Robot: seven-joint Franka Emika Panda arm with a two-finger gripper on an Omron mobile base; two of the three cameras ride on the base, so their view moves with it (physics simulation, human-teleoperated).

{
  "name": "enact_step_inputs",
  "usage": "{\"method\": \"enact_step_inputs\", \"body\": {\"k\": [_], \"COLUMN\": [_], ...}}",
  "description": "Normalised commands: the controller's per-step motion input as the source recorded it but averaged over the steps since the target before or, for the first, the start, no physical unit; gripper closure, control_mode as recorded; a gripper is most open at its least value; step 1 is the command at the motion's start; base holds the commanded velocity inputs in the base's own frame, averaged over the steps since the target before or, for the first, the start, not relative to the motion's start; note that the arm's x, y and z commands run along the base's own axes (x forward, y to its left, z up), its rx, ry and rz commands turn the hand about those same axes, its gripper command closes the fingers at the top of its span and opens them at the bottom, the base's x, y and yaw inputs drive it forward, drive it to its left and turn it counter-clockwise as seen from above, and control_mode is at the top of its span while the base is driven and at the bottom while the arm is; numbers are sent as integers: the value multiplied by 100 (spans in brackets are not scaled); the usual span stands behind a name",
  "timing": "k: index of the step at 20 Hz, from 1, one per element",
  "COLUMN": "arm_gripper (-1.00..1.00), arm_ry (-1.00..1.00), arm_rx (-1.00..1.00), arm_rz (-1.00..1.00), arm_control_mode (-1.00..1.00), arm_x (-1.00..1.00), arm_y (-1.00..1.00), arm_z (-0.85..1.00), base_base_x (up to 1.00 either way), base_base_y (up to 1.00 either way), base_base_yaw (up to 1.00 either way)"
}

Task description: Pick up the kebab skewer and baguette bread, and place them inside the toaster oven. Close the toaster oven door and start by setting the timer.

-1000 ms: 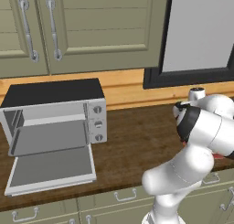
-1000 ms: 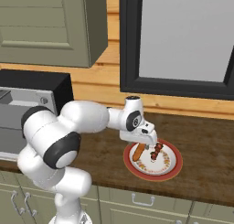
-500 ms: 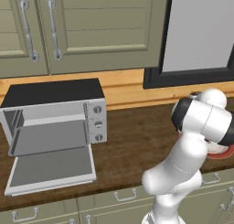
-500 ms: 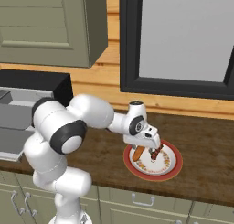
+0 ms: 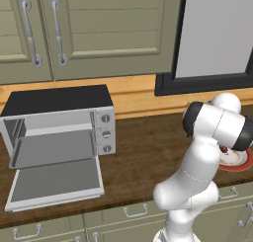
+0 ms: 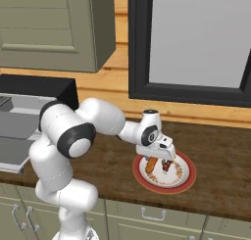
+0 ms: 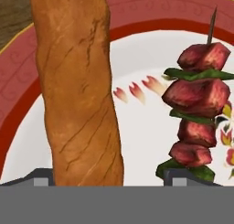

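A long orange-brown baguette bread lies on a red-rimmed white plate. Beside it lies the kebab skewer with dark red meat chunks. My gripper hangs low over the plate, its fingers wide apart. The baguette's near end sits between them, and the right fingertip is at the skewer's lower end. From the right base view the gripper stands just above the baguette and the skewer. The toaster oven stands at the left with its door dropped open.
The plate sits near the counter's front edge, under a dark-framed window. My arm hides most of the plate in the left base view. Wall cabinets hang above the oven. Bare wooden counter lies between oven and plate.
The arm has stretched farther over the plate, and the hand has dropped close to the food. The oven, its door and the plate have stayed put.
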Motion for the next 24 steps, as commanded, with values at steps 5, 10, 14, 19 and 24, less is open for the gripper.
{"method": "enact_step_inputs", "body": {"k": [5, 10, 14, 19, 24], "arm_gripper": [-100, -100, -100, -100, -100], "arm_ry": [-2, -5, 0, 0, -3], "arm_rx": [0, -1, 0, 0, 0], "arm_rz": [0, 0, 0, -2, -2], "arm_control_mode": [-100, -100, -100, -100, -100], "arm_x": [0, -3, -6, -22, -18], "arm_y": [-26, -6, 0, 0, 4], "arm_z": [-15, -4, 0, 0, 0], "base_base_x": [0, 0, 0, 0, 0], "base_base_y": [0, 0, 0, 0, 0], "base_base_yaw": [0, 0, 0, 0, 0]}}
